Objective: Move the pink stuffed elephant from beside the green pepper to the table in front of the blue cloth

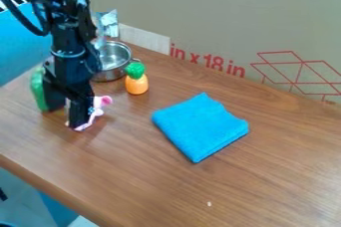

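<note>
1. Pincer (80, 116): we see it pointing down at the left part of the wooden surface (160, 186), low over the wood. We cannot tell how far open it is, nor whether it has hold of anything.
2. Pink toy (102, 101): we locate this item at the lower end of the pincer, partly hidden behind it. Its pink part shows on the view's right of the pincer, and a paler part shows below. We cannot confirm its exact kind.
3. Green object (37, 90): we find it upright on the view's left of the pincer, partly covered by the arm.
4. Metal pot (110, 61): we note it behind the pincer, toward the cardboard, with a handle toward the view's right.
5. Orange toy with a green top (137, 85): we observe it standing upright just beside the pot, on the view's right.
6. Blue cloth (201, 126): we identify it as folded and lying flat near the middle of the surface, well apart from the pincer.
7. Cardboard panel (220, 17): we see it standing along the rear edge, marked with red print and a red line drawing.
</note>
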Available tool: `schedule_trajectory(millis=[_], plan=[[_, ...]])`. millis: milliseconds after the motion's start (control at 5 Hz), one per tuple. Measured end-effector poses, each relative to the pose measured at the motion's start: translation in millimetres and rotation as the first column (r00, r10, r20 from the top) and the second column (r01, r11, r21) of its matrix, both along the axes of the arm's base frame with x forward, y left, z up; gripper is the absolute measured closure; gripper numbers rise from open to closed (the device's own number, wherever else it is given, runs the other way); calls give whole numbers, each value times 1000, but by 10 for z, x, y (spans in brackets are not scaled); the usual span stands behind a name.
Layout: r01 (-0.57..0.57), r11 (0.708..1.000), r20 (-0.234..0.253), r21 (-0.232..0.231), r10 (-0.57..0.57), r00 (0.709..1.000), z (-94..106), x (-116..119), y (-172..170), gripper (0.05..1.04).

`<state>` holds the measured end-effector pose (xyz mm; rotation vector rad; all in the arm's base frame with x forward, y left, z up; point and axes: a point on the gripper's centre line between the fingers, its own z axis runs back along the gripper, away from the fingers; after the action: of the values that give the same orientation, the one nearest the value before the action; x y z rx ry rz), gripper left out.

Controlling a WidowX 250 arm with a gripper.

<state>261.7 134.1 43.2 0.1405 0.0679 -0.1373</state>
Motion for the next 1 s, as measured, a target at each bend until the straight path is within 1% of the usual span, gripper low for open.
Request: schedule_trajectory(millis=[200,400,600,800,1000], plan=[[14,999,17,-30,-13,1000,-80,49,-38,82],[5,1000,62,-29,-4,998,-113,126,-35,120],[13,999,92,-49,-8,996,-128,161,-52,400],[20,998,89,-59,-15,996,-149,107,-74,671],[20,997,117,-69,-12,993,-12,52,-91,798]])
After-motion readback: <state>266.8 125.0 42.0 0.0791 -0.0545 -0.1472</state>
